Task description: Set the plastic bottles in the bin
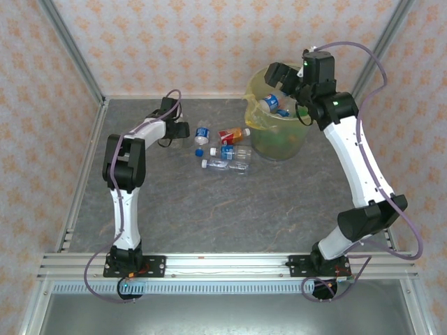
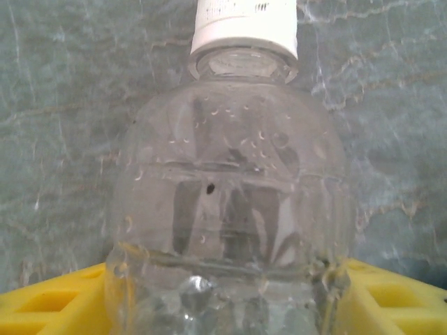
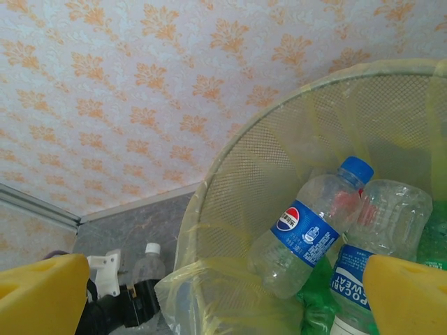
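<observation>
The left gripper point(image 2: 227, 296), at the frame's bottom, brackets a clear white-capped bottle point(image 2: 230, 188), clamped or not I cannot tell; its slick wall could squirt free.

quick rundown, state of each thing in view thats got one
clear bottle: white cap on
left gripper: jaws either side of clear bottle, grip unclear
bin: upright, lined, partly full
pepsi bottle: in bin, capped
right gripper: jaws open, empty, over bin
loose bottles: lying on table
</observation>
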